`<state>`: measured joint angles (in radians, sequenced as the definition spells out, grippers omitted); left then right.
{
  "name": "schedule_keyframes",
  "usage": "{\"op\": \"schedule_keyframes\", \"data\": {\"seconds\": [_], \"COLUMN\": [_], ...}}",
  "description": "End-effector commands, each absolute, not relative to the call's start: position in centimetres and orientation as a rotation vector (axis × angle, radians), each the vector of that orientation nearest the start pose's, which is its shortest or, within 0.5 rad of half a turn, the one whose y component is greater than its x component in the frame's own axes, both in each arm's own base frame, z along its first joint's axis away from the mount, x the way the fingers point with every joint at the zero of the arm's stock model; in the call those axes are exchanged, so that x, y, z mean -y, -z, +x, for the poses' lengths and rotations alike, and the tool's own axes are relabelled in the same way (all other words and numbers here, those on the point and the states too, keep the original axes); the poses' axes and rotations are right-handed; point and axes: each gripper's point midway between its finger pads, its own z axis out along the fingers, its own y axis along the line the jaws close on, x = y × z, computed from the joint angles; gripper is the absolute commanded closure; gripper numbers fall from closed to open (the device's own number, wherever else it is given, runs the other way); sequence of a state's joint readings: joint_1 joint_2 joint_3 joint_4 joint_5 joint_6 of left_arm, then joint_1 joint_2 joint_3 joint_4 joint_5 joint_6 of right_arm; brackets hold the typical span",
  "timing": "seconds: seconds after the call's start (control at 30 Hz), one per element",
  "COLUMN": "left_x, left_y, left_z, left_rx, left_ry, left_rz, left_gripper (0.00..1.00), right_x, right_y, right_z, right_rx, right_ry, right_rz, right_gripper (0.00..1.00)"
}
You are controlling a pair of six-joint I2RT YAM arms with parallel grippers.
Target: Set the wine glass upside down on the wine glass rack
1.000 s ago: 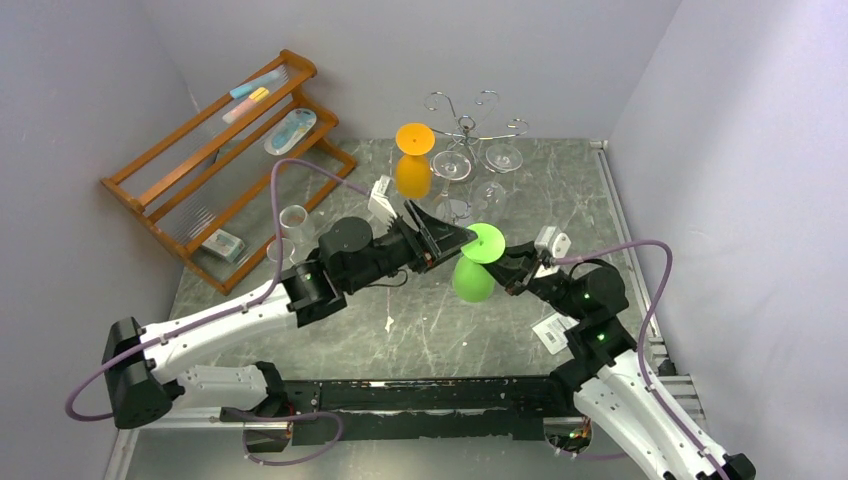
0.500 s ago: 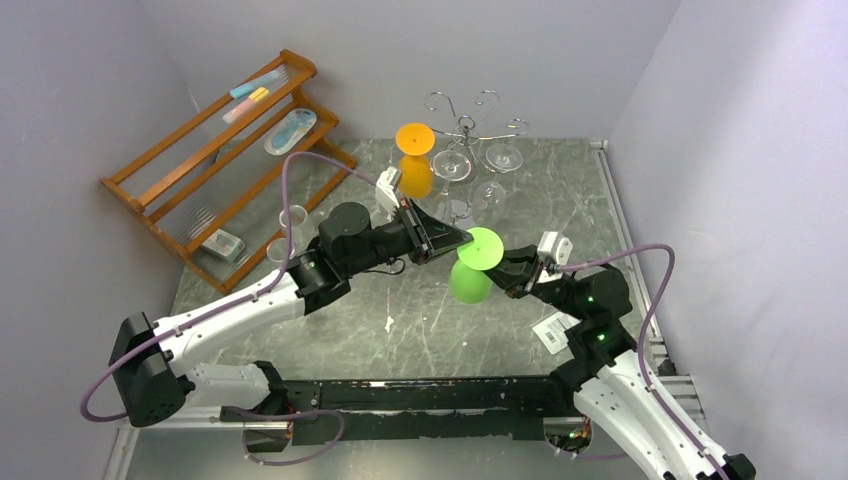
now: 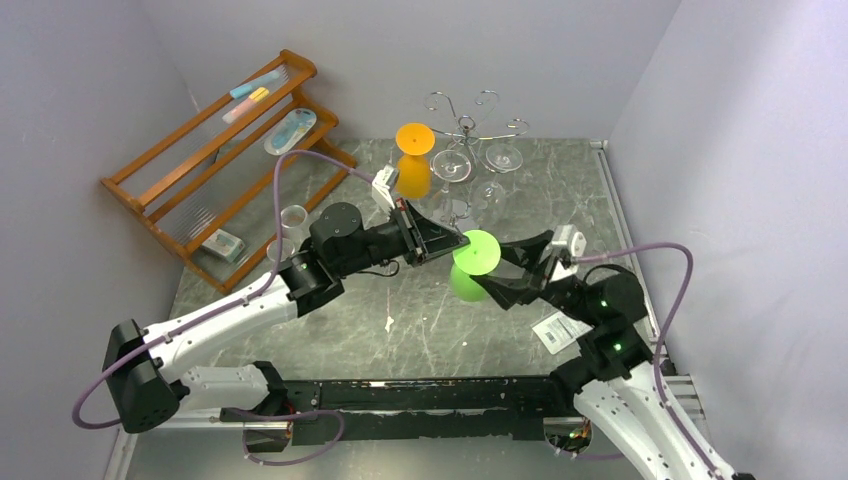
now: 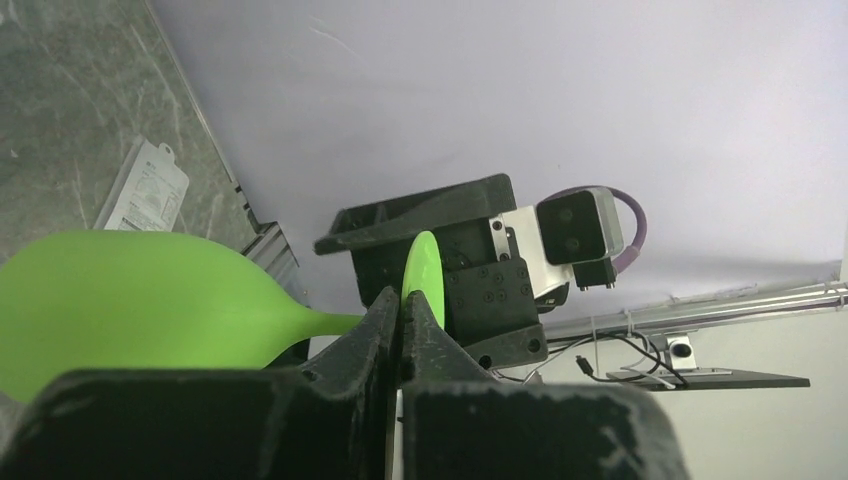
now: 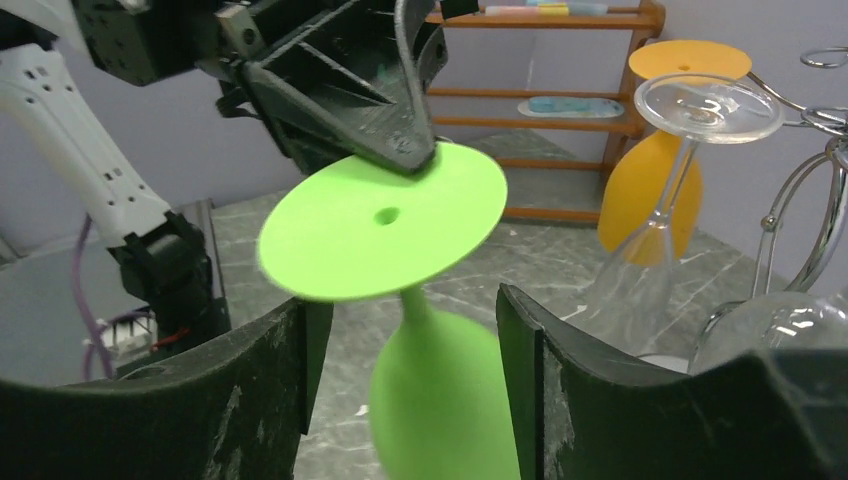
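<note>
Now showing the green wine glass (image 3: 476,262) inverted in mid-air over the desk (image 3: 420,320), stem roughly upright, foot rim pinched in the closed left gripper (image 3: 460,240), right gripper (image 3: 498,272) spread open either side of the stem, wine glass rack (image 3: 467,125) farther back.

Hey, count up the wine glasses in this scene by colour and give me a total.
Green glass: 1
Orange glass: 1
Clear glasses: 2
Total: 4
</note>
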<state>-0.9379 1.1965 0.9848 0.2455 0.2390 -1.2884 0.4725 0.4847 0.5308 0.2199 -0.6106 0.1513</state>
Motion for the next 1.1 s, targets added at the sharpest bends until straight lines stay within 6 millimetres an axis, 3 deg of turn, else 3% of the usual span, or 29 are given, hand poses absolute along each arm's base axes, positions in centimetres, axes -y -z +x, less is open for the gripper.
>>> {"op": "schedule_keyframes", "data": {"seconds": [0.0, 0.07, 0.13, 0.23, 0.37, 0.57, 0.73, 0.83, 0.87, 1.07], "left_x": [36.9, 36.7, 36.6, 36.4, 36.0, 35.5, 36.1, 36.6, 36.8, 38.5], "left_y": [-37.6, -37.8, -37.9, -38.1, -38.0, -38.5, -38.3, -38.1, -38.1, -37.4], "left_z": [17.8, 18.0, 18.2, 18.3, 18.1, 18.1, 18.0, 18.0, 17.9, 17.1], "left_rx": [-1.849, -1.842, -1.836, -1.818, -1.806, -1.801, -1.818, -1.818, -1.816, -1.859], "left_ry": [1.817, 1.785, 1.762, 1.733, 1.711, 1.676, 1.686, 1.701, 1.71, 1.692], "left_rz": [-0.081, -0.077, -0.065, -0.038, -0.016, 0.0, 0.014, 0.003, 0.0, -0.005], "left_gripper": [0.95, 0.95, 0.95, 0.95, 0.95, 0.95, 0.95, 0.95, 0.95, 0.95], "right_x": [-19.7, -19.4, -18.7, -17.1, -16.9, -16.9, -18.5, -19.0, -19.1, -20.6], "right_y": [-32.0, -31.8, -33.1, -34.9, -37.1, -36.7, -37.4, -36.7, -36.1, -34.9], "right_z": [14.4, 13.4, 13.0, 13.8, 13.2, 15.4, 15.5, 16.0, 16.0, 15.3], "right_rx": [-1.262, -1.291, -1.31, -1.384, -1.413, -1.604, -1.646, -1.694, -1.725, -1.785], "right_ry": [-1.007, -1.052, -1.086, -1.159, -1.33, -1.411, -1.473, -1.463, -1.456, -1.565], "right_rz": [-0.685, -0.657, -0.559, -0.27, -0.081, 0.239, 0.177, 0.163, 0.17, 0.131], "right_gripper": [0.34, 0.33, 0.32, 0.34, 0.39, 0.39, 0.38, 0.39, 0.41, 0.78]}}
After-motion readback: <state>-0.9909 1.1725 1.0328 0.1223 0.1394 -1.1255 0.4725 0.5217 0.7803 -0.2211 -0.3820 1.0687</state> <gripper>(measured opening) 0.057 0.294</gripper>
